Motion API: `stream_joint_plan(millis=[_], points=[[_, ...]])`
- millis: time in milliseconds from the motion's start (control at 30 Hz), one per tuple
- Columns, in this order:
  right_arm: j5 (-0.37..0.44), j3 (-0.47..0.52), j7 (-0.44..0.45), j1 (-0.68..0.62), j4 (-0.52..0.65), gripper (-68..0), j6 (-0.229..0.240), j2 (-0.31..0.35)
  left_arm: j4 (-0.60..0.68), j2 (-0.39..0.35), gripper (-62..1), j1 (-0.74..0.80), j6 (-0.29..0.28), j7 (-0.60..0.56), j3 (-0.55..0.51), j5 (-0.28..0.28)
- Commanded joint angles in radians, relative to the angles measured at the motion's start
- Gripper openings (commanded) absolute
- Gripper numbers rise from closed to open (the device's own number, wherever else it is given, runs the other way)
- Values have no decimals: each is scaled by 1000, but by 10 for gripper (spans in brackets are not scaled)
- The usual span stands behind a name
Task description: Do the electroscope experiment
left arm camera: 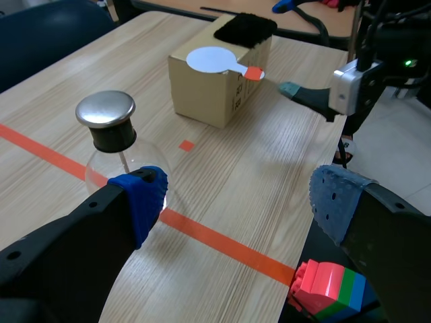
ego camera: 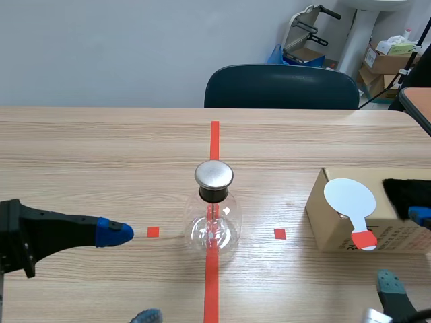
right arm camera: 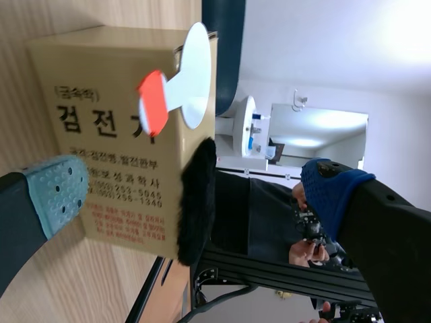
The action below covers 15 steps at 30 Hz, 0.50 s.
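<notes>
Scene view shows one electroscope (ego camera: 214, 217), a round clear glass flask with a black neck and a shiny metal cap. It stands in the middle of the tabletop (ego camera: 101, 168), on the long orange-red tape line. Inside the flask a thin rod hangs down from the cap.

To the right, well apart from it, stands one closed cardboard box (ego camera: 337, 225). On top of the box lie one white disc paddle (ego camera: 349, 197) with a red handle end and one piece of black fur (ego camera: 406, 192). What is inside the box cannot be seen.

The left gripper (ego camera: 128, 274) is part open, to the left of the electroscope and not touching it. The right gripper (ego camera: 406, 249) is open, at the near right end of the box, and grips nothing.

Only the left wrist view shows a stack of pink, green and blue toy blocks (left arm camera: 326, 291) beside the tabletop edge. The right wrist view most clearly shows the black and red Korean print on the side of the box. A dark chair (ego camera: 283, 87) behind the tabletop is clearest in the scene view.
</notes>
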Motion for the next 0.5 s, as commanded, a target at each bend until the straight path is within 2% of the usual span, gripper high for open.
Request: stream_joint_plan(millis=[0, 233, 467], points=[[6, -2, -14, 25, 10, 4, -13, 14, 11, 3, -149, -3, 2, -19, 7, 20], [-8, -42, -7, 121, -55, 4, -11, 14, 11, 4, -149, -14, 2, -20, 39, 70], [-8, -84, 19, 206, -137, 4, -10, 14, 11, 12, -149, -14, 2, -19, 38, 71]])
